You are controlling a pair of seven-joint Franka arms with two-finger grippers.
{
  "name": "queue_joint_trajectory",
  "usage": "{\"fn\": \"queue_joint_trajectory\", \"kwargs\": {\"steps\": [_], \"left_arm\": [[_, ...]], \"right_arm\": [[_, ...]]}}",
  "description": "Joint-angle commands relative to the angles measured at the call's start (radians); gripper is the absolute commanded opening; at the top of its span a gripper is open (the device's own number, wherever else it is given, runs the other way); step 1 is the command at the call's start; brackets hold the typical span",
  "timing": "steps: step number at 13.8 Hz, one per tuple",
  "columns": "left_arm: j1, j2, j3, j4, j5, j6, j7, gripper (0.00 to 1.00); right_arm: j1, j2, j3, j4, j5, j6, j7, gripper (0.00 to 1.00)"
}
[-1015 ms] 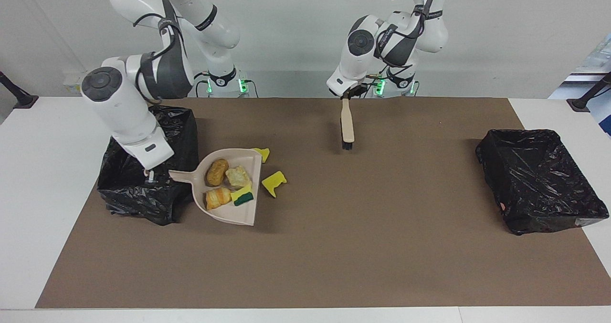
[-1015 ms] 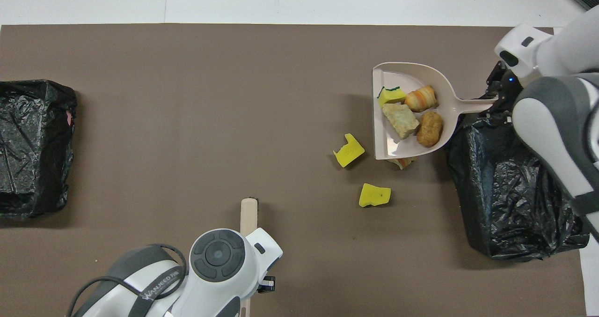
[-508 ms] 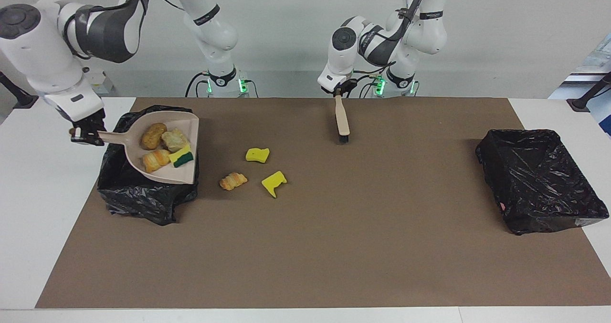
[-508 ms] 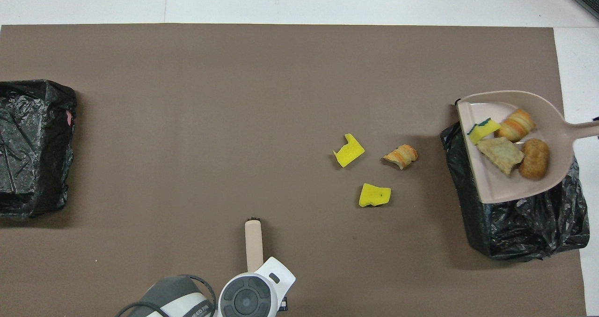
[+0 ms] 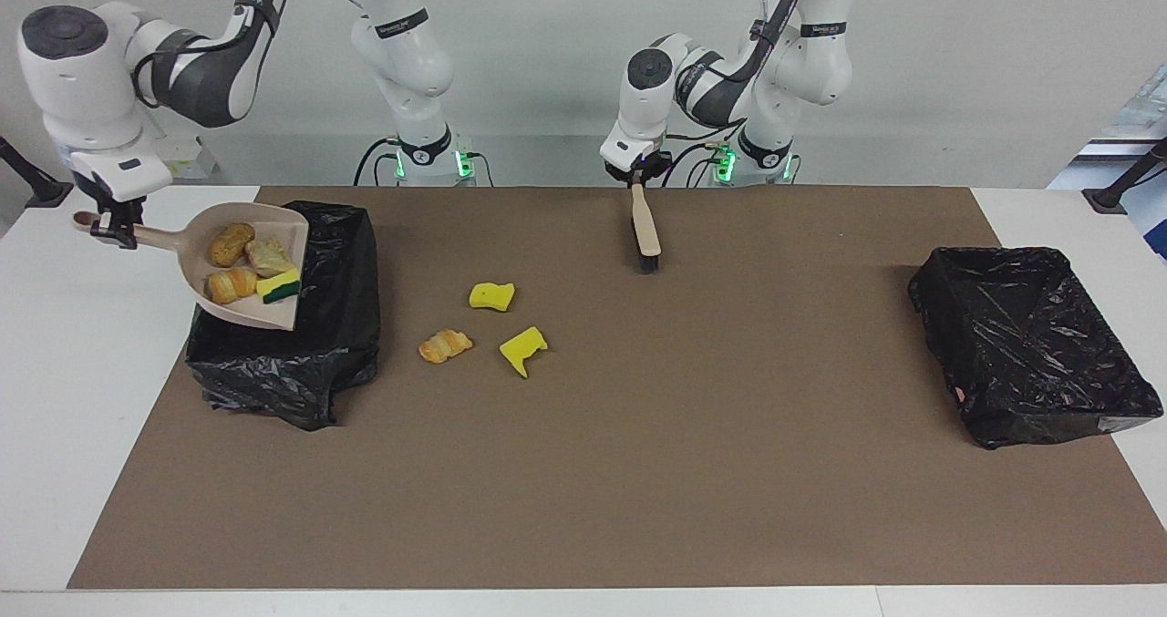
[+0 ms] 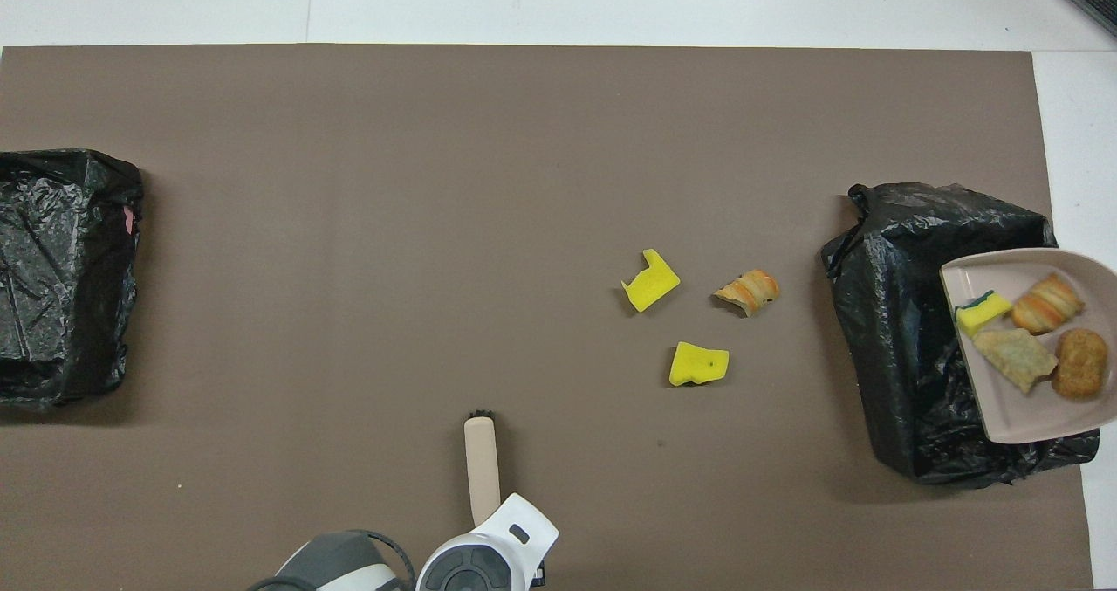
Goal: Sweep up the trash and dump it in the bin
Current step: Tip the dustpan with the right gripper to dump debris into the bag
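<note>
Facing view shows the right gripper [image 5: 116, 231] clamped on the handle of a beige dustpan [image 5: 244, 271], held raised over the black-lined bin [image 5: 310, 362] at the right arm's end of the table. Four pieces of trash ride in the pan: a brown nugget [image 5: 230, 243], a pale bread chunk [image 5: 269, 254], a croissant piece [image 5: 230, 283] and a green-backed sponge [image 5: 279, 286]. Three more pieces lie on the brown mat [image 5: 638, 471] near that bin, toward the table's middle: a croissant scrap [image 5: 445, 345] and two yellow sponge pieces [image 5: 491, 295] [image 5: 522, 348]. The left gripper [image 5: 638, 177] is closed on the handle of a brush [image 5: 645, 232] that hangs bristles down, close to the robots, waiting. The dumping step seems in hand; next the pan likely needs tipping so its load slides into the bin. Overhead view hides the right gripper but shows the pan [image 6: 1030, 399] overlapping only the bin's outer edge [image 6: 881, 312], and a second bin [image 6: 61, 268] at the left arm's end.
</note>
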Motion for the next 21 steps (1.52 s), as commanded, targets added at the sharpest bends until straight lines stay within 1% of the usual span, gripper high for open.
{"fn": "queue_joint_trajectory", "kwargs": {"steps": [1,3,5,7,8,9,11,13,15,17,18,19,21], "left_arm": [[-0.001,-0.018,0.010,-0.028,-0.021,0.019,0.027,0.29],[0.016,0.008,0.013,0.002,-0.020,0.016,0.034,1.00],[0.081,0.058,0.015,0.092,-0.018,-0.030,0.080,1.00],[0.149,0.104,0.016,0.207,-0.015,-0.137,0.175,1.00],[0.181,0.127,0.016,0.266,-0.005,-0.183,0.201,1.00],[0.223,0.150,0.016,0.321,0.014,-0.214,0.245,1.00],[0.295,0.181,0.016,0.422,0.107,-0.252,0.322,1.00],[0.355,0.193,0.018,0.514,0.115,-0.290,0.393,1.00],[0.462,0.181,0.018,0.628,0.115,-0.335,0.497,1.00],[0.539,0.190,0.019,0.746,0.130,-0.405,0.516,1.00],[0.562,0.189,0.021,0.781,0.144,-0.447,0.522,1.00],[0.567,0.183,0.025,0.807,0.144,-0.465,0.536,1.00],[0.614,0.180,0.033,0.858,0.153,-0.514,0.608,1.00]], "right_arm": [[0.004,-0.076,0.017,-0.078,-0.174,0.033,0.109,0.00],[0.048,-0.076,0.016,-0.077,-0.267,0.026,0.172,0.00],[0.053,-0.076,0.017,-0.075,-0.353,0.023,0.220,0.00],[0.067,-0.085,0.019,-0.072,-0.433,0.004,0.261,0.00],[0.093,-0.089,0.017,-0.068,-0.459,-0.006,0.267,0.00],[0.104,-0.092,0.016,-0.054,-0.470,-0.019,0.266,0.00],[0.128,-0.095,0.019,-0.011,-0.502,-0.052,0.252,0.00],[0.142,-0.095,0.020,0.027,-0.504,-0.059,0.248,0.00],[0.150,-0.085,0.023,0.044,-0.476,-0.059,0.255,0.00],[0.200,-0.068,0.025,0.061,-0.377,-0.060,0.258,0.00],[0.222,-0.063,0.025,0.067,-0.329,-0.068,0.261,0.00],[0.235,-0.056,0.025,0.075,-0.273,-0.069,0.267,0.00],[0.258,-0.028,0.025,0.115,-0.070,-0.094,0.312,0.00]]}}
